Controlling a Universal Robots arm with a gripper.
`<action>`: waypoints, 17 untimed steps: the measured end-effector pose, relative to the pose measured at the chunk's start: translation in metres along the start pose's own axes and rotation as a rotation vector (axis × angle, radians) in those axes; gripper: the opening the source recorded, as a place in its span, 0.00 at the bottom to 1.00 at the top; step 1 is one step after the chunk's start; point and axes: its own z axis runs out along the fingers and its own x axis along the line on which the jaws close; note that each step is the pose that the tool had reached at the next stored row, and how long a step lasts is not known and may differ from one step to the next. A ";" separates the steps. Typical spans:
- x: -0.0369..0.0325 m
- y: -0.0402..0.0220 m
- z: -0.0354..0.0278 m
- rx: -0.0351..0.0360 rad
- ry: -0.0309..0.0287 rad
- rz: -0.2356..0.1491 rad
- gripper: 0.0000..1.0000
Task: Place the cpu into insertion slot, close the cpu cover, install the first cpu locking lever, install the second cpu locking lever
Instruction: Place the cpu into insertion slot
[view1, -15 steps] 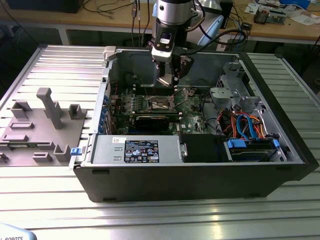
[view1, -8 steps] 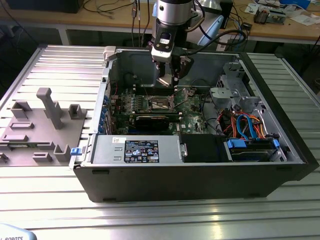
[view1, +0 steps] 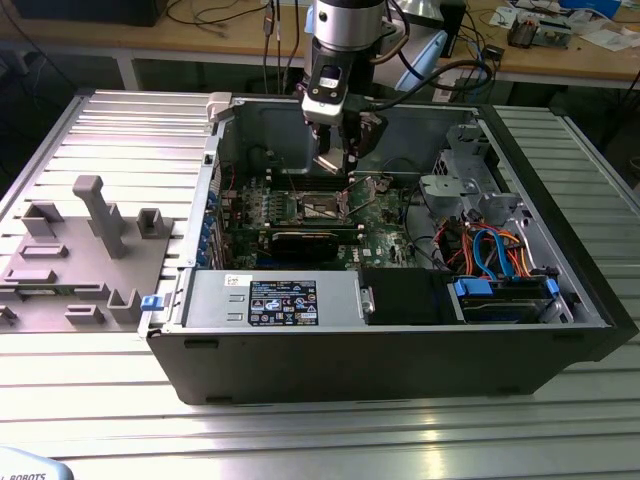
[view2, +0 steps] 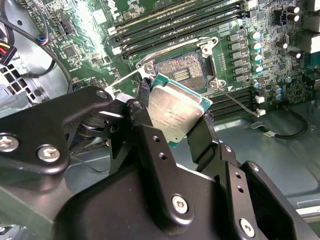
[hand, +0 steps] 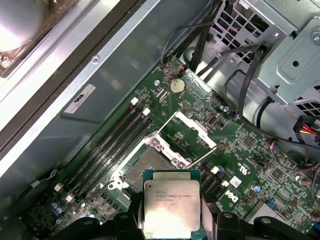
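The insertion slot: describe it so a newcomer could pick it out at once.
Inside the computer case, find the green motherboard. The insertion slot is the square dark recess with a metal rim, near the cpu in the gripper. The neighbouring memory slots are long and narrow.

Exterior view: off the arm (view1: 345, 30), high, facing down into the open case (view1: 400, 350); wide, whole case seen; arm at 12 o'clock.
First wrist view: close, facing down over the cpu (hand: 171, 207) onto the board (hand: 240, 150).
Second wrist view: closer, past the gripper (view2: 175, 107) toward the slot (view2: 182, 72).
Shared: cpu, slot, board.
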 end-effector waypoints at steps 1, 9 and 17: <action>0.0000 0.0000 0.0000 0.0000 -0.0001 0.001 0.54; 0.0000 0.0000 0.0009 0.0004 -0.0013 0.028 0.54; 0.0000 -0.0001 0.0016 0.0022 -0.0036 0.036 0.54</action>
